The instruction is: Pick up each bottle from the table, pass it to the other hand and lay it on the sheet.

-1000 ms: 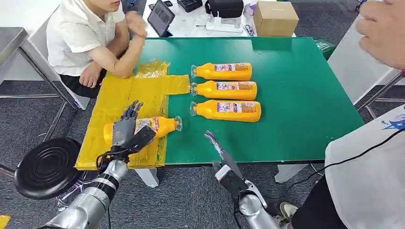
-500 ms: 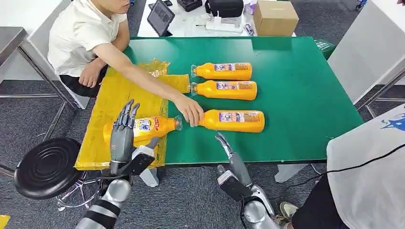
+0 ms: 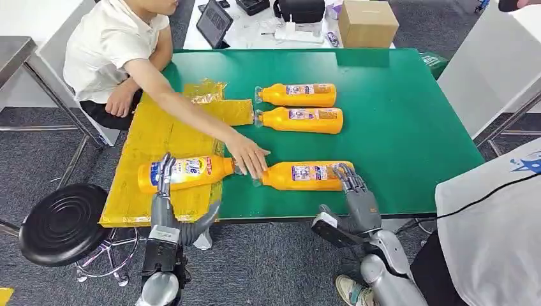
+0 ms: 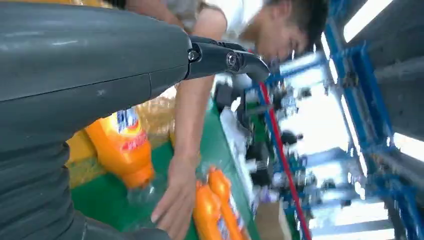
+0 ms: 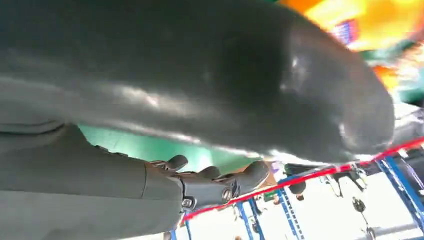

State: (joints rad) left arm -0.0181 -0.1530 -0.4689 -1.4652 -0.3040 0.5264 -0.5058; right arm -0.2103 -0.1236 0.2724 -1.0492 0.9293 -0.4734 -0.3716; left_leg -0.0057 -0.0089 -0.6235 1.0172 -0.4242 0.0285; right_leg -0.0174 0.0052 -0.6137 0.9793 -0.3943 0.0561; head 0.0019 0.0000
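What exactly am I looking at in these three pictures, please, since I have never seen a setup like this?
It is a humanoid robot with two silver arms ending in many-fingered hands. The wide picture is from its head, looking down at a green table. The two blurry pictures come from cameras at its wrists, so the grey bulk there is its own hand.

Its left hand is open beside a bottle on the yellow sheet. Its right hand is open in the air above the near bottle, not touching it. A seated person's hand rests at that bottle's neck. Two more bottles lie farther back.
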